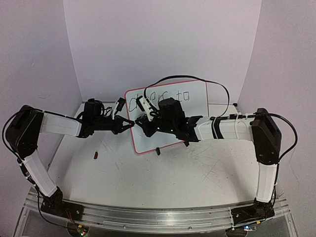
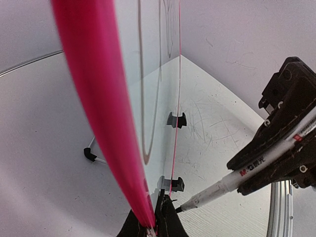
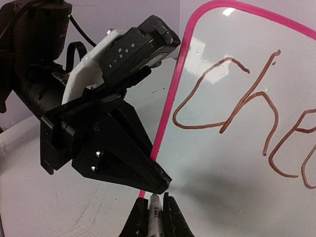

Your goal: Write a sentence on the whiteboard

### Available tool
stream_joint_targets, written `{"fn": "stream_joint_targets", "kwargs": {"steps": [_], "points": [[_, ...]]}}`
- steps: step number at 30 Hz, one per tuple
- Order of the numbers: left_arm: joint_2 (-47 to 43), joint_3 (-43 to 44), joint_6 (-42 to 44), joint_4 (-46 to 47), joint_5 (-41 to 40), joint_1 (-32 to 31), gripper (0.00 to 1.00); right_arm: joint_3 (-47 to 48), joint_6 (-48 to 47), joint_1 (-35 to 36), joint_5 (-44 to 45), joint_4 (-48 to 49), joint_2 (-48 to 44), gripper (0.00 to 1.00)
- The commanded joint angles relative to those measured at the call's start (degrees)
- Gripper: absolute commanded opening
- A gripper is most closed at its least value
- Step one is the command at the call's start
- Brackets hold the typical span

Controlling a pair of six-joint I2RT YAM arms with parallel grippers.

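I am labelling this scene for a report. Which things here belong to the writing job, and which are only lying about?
Part of the job:
- whiteboard
- sentence begun on it
- marker
- left claw, shut on the board's rim
- right claw, shut on the marker

Lying about:
- small dark piece on the table, left of the board

The pink-rimmed white board (image 3: pixel 237 163) looked glossy-smooth, the white marker pen (image 2: pixel 232 180) smooth plastic, the white tabletop (image 1: pixel 197 173) matt, scuffed.
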Motion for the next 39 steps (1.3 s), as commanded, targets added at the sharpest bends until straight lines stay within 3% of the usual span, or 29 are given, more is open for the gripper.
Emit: {"fn": "stream_joint_targets", "kwargs": {"steps": [1,17,32,39], "points": [[-1.16,0.33,5.25,1.21,-9.18,0.79,0.0,1.62,-1.21,0.43,-0.17,-0.23,0.66,0.0],[-1.2,0.39,5.34,0.89,-9.14,0.79,0.0,0.23,-0.15,0.46,6.7,0.33,0.63,0.0],[-1.21,0.48,5.43,0.76,-8.96,0.81,0.0,-5.59,2.01,1.33,6.11,0.1,-0.65,0.0],[-0.97,0.67,5.34,0.68,-8.64,0.82,0.0,-3.67,2.12,1.41,7.66,1.4,0.18,0.0]]}}
